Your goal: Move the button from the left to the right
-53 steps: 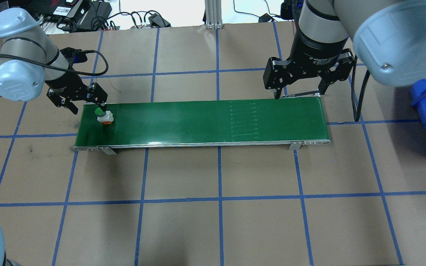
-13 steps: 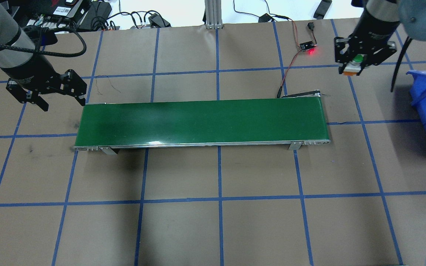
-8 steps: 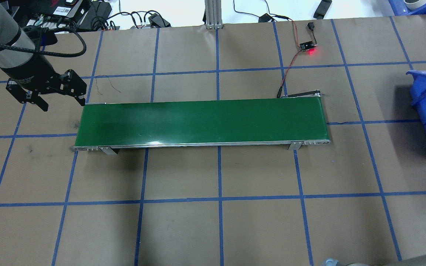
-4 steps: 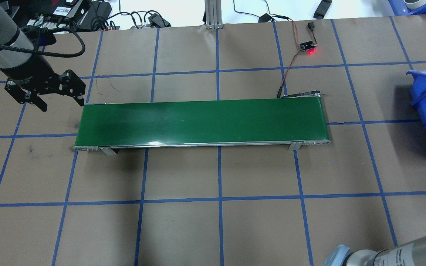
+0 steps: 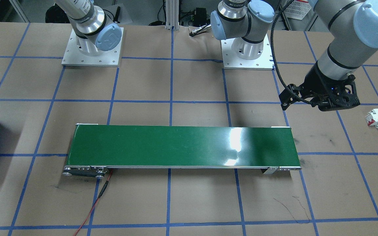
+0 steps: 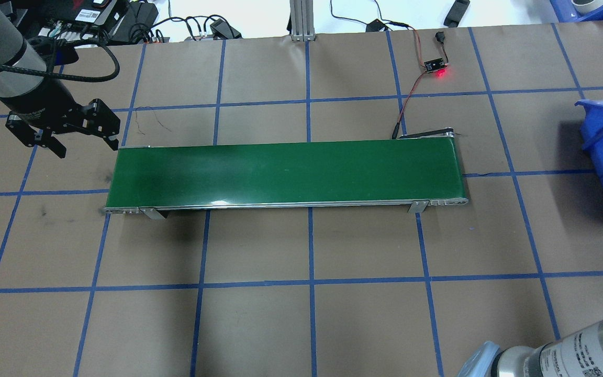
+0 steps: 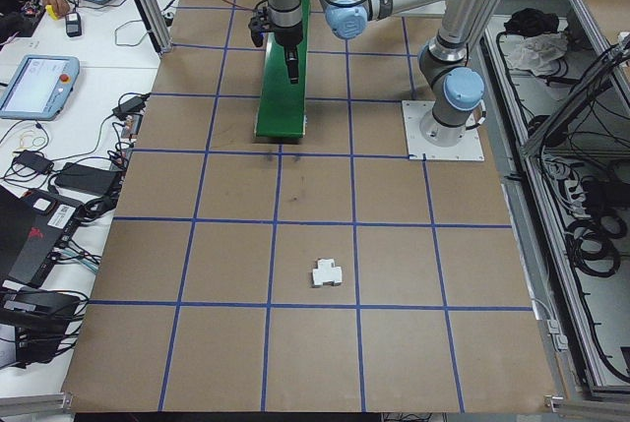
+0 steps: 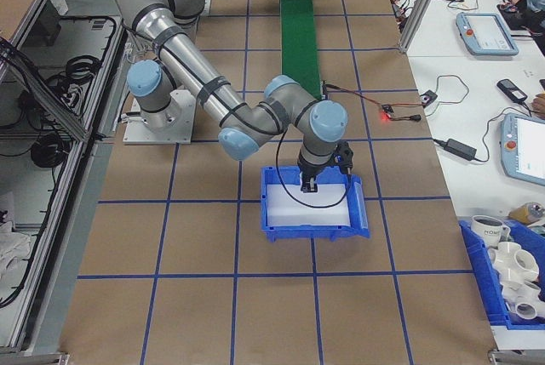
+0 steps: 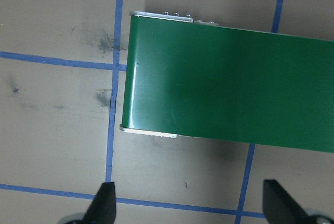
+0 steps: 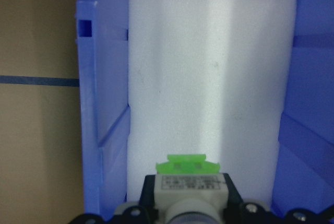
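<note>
The button (image 10: 190,190), white-bodied with a light-green tab, shows in the right wrist view. My right gripper (image 10: 190,212) is shut on it above the white foam floor of the blue bin (image 10: 102,78). From the exterior right view the right gripper (image 8: 322,179) hangs over the bin (image 8: 277,212). My left gripper (image 6: 86,148) is open and holds nothing, just past the left end of the green belt (image 6: 286,170). It also shows in the front view as the left gripper (image 5: 317,105), and its fingertips (image 9: 104,205) are off to one side of the belt's end (image 9: 224,98).
A white block with red parts (image 5: 377,118) lies on the table beyond the left arm. A small sensor board with a red light (image 6: 436,66) sits behind the belt's right end, wired to it. The right arm's elbow (image 6: 542,361) fills the overhead view's bottom right corner.
The right gripper carried the button from the belt's right end rightwards out of the overhead view. Its elbow came in at bottom right. The left gripper let go earlier and edged slightly away.
</note>
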